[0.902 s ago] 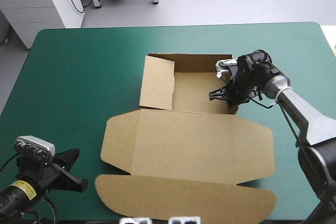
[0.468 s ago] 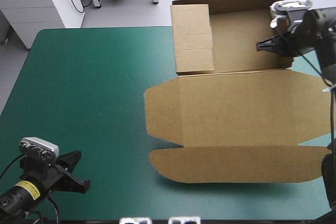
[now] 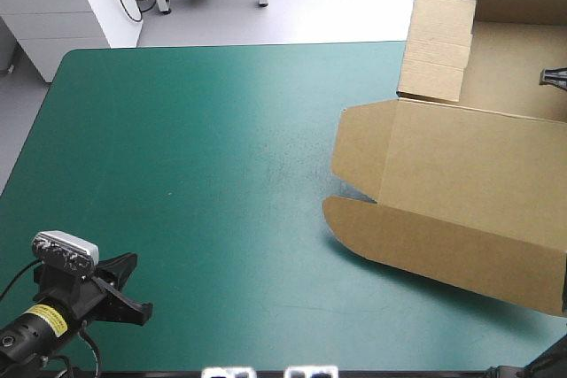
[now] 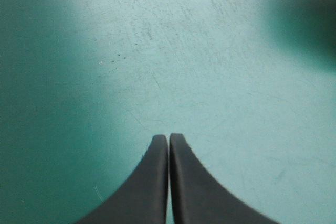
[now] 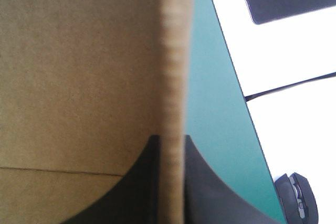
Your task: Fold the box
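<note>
Swung rightward since earlier, the box (image 3: 461, 174) now is held up askew above the desk's (image 3: 195, 174) far right corner, reaching past its far edge. Nearest, the left jaws rest closed and empty above bare teal-green cover (image 4: 210, 51). Farther off, the right jaws pinch the box's raised side wall at its edge. Light, stiff board, I judge, hinging at its creases; grip wall edges, not the floppy lid.

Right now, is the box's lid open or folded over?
Open: the box shows its bare floor; its lid lies spread out alongside.
</note>
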